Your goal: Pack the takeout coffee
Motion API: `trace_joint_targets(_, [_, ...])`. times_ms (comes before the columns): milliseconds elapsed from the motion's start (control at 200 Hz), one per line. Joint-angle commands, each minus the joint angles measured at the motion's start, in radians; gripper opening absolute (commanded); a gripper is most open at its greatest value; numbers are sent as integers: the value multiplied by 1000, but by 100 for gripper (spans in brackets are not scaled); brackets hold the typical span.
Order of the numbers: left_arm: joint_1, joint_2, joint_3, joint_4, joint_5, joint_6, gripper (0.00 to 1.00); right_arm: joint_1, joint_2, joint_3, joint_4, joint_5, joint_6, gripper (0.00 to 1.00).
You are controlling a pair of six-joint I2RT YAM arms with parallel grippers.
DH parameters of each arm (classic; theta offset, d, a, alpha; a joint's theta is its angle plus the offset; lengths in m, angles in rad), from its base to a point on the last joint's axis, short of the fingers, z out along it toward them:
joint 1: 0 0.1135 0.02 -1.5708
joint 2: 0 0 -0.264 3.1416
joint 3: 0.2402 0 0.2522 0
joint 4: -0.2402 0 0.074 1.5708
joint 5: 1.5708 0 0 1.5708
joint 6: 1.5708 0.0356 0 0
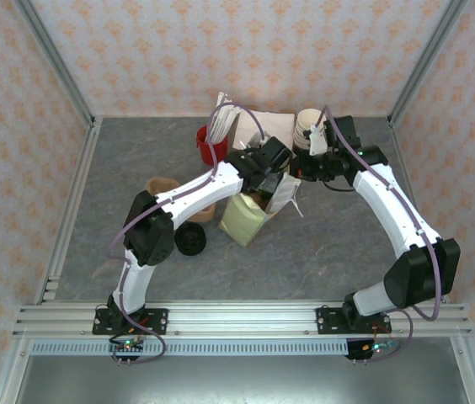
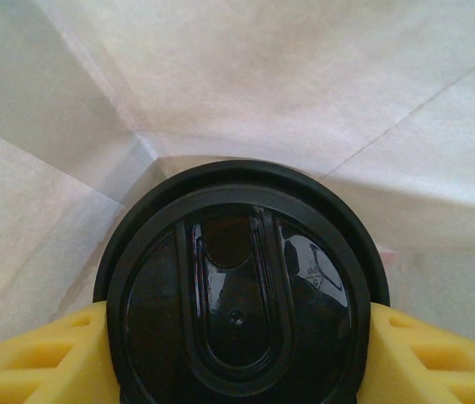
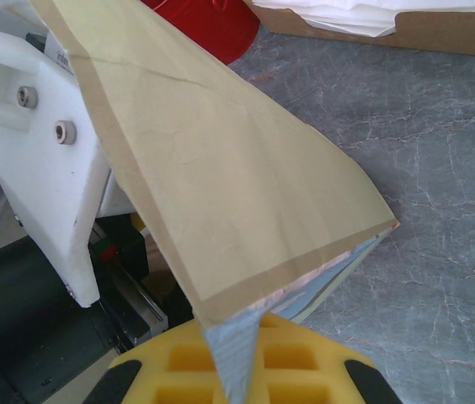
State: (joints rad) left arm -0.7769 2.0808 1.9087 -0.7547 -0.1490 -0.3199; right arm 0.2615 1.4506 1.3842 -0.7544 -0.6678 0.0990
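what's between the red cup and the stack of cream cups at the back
a box of white paper napkins, in the top view: red cup on its left, cream cups on its right

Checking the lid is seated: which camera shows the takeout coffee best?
The left wrist view: the takeout coffee shows its black lid close up between yellow fingers. In the top view the left gripper covers it at the mouth of the paper bag; the right wrist view gives the bag's flap, pinched by the right gripper.

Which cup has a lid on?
The takeout coffee in the left claw: it wears a black lid; the cream cup stack at the back is lidless.
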Motion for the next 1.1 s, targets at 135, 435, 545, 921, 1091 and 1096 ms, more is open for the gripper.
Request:
trace_joint_targets(135, [18,49,24,-90,-5,19,62,8,-37,22,64,2,-27,0])
trace_joint_targets(435, [21,88,6,-75,9,16,62,12,-26,29,62,-2,-26,0])
trace_joint_targets(545, [21,95,-4,-73,17,12,62,12,-12,39,63,-1,-18,0])
trace_joint_targets(921, [23,93,39,-90,28,9,67,11,14,59,61,3,-25,0])
trace_joint_targets(1091, [33,79,103,-109,76,8,72,12,23,70,65,10,-27,0])
trace_joint_targets(1096, [33,79,104,-110,76,8,72,12,23,71,65,10,-27,0])
